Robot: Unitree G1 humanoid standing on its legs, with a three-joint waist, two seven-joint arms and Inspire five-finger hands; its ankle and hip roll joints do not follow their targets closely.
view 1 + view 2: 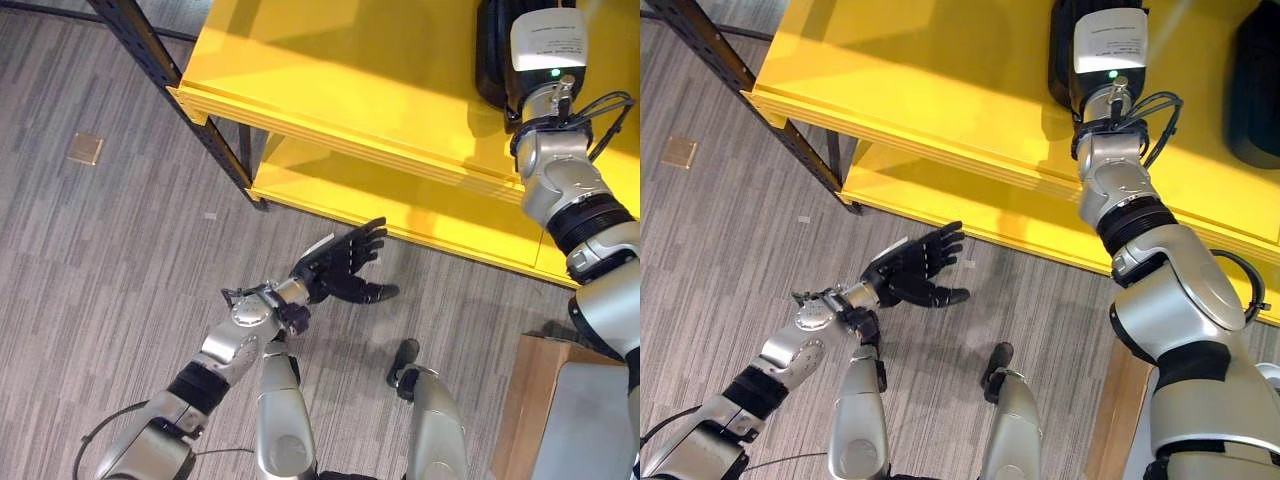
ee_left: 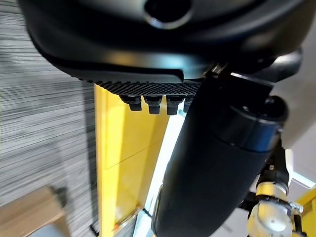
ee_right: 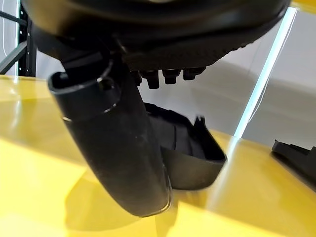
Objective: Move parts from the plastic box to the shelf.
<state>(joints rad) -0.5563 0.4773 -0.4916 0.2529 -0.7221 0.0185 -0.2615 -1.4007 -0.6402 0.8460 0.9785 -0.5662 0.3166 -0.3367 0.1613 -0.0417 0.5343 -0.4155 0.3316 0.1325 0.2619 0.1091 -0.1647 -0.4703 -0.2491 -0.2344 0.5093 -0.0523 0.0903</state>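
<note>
The yellow shelf (image 1: 330, 60) has an upper deck and a lower deck (image 1: 400, 205). A black moulded part (image 3: 190, 148) lies on the upper deck, also seen as the black part (image 1: 1062, 60) beside my right wrist. My right hand (image 3: 113, 148) reaches over it with thumb and fingers straight, the thumb down beside the part and not closed round it. A second black part (image 1: 1255, 85) rests further right on the same deck. My left hand (image 1: 345, 262) hovers open and empty over the floor in front of the lower deck.
A dark steel shelf post (image 1: 150, 50) runs down at the left corner. A cardboard box (image 1: 530, 400) with a grey panel (image 1: 590, 425) against it stands on the floor at the lower right. A small brass plate (image 1: 85, 148) is set in the grey floor.
</note>
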